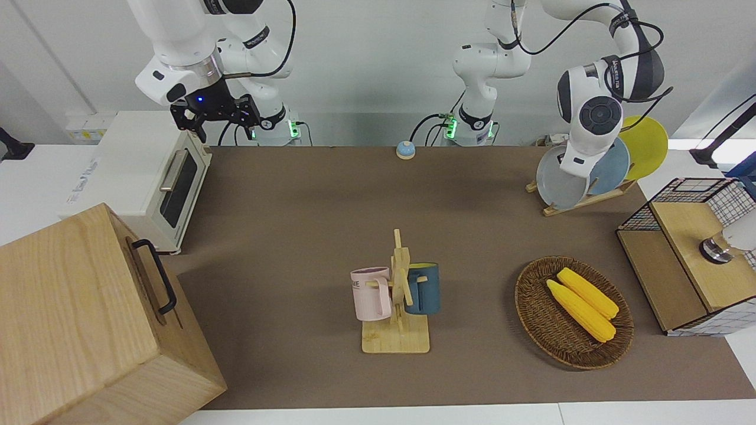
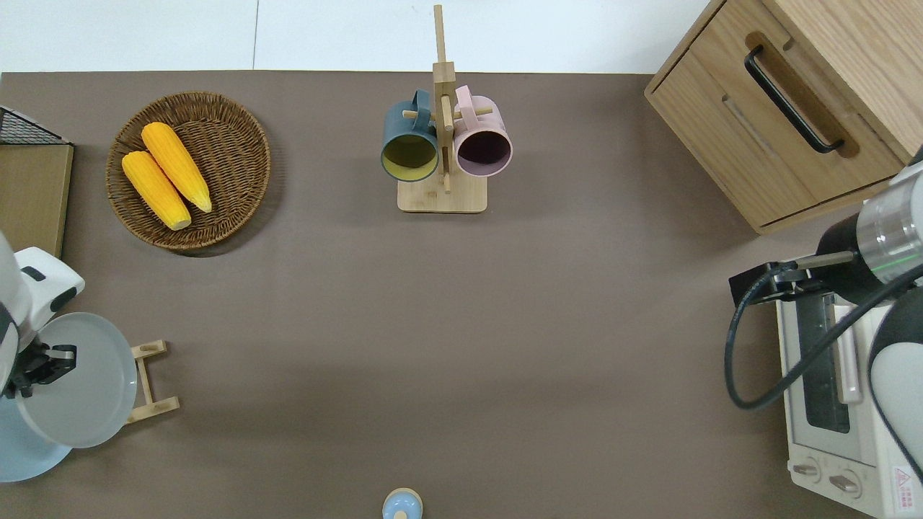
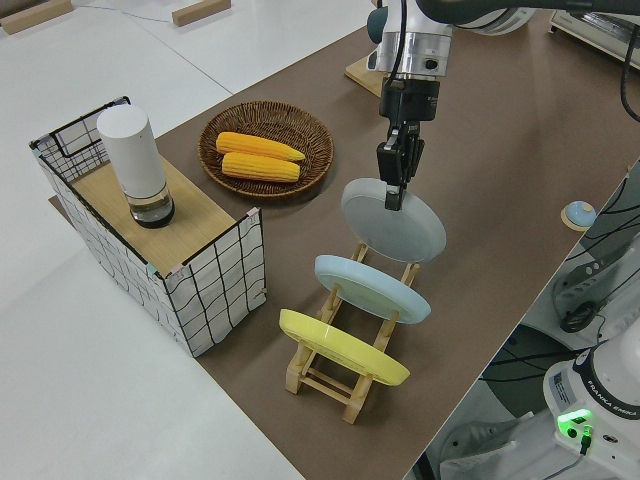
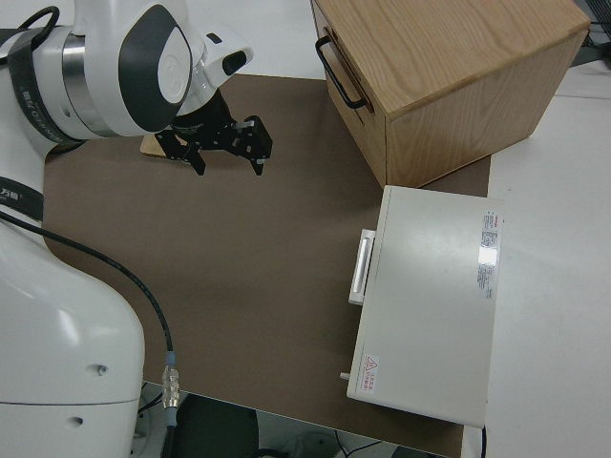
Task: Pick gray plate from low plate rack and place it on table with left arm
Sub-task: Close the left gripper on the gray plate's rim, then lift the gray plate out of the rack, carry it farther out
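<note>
The gray plate (image 3: pixel 394 219) looked smooth and matt. The low plate rack (image 3: pixel 345 385) was of pale bare wood. The table (image 1: pixel 307 195) had a dull brown mat.

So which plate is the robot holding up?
The gray plate. The left gripper pinches its rim and it's lifted clear, while the blue plate and yellow plate sit in the rack.

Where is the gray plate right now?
The gray plate hangs in the left gripper, lifted over the low plate rack, beside the light blue plate.

White jointed arms (image 1: pixel 490 59), black caps, black cables.
</note>
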Controlling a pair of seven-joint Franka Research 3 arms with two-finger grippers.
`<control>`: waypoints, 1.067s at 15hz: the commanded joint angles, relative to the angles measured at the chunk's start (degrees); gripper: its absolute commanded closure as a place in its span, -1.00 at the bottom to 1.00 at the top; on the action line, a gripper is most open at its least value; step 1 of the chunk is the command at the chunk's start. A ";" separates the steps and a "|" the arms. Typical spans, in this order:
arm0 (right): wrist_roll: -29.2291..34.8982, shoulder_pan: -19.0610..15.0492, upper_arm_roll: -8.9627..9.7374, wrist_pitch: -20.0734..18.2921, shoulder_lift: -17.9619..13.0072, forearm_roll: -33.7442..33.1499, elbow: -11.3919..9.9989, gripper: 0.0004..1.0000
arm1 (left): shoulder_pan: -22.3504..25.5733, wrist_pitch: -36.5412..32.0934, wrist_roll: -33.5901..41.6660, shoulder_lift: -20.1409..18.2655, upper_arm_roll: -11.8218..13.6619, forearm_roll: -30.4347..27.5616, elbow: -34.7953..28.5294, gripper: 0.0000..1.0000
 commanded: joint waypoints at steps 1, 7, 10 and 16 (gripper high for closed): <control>0.73 -1.47 1.34 -0.82 -0.14 -0.38 0.55 -0.97 | -0.75 -4.90 0.59 -0.81 -0.24 -6.69 4.35 1.00; 0.73 -1.47 1.34 -0.82 -0.14 -0.38 0.55 -0.97 | -0.66 -2.46 -1.43 -0.73 -0.32 -26.73 4.45 1.00; 0.73 -1.47 1.34 -0.82 -0.14 -0.38 0.55 -0.97 | -0.75 2.20 -1.52 -0.73 -1.28 -31.75 1.03 1.00; 0.73 -1.47 1.34 -0.82 -0.14 -0.38 0.55 -0.97 | -0.75 16.00 -4.50 -0.81 -6.73 -33.09 -9.43 1.00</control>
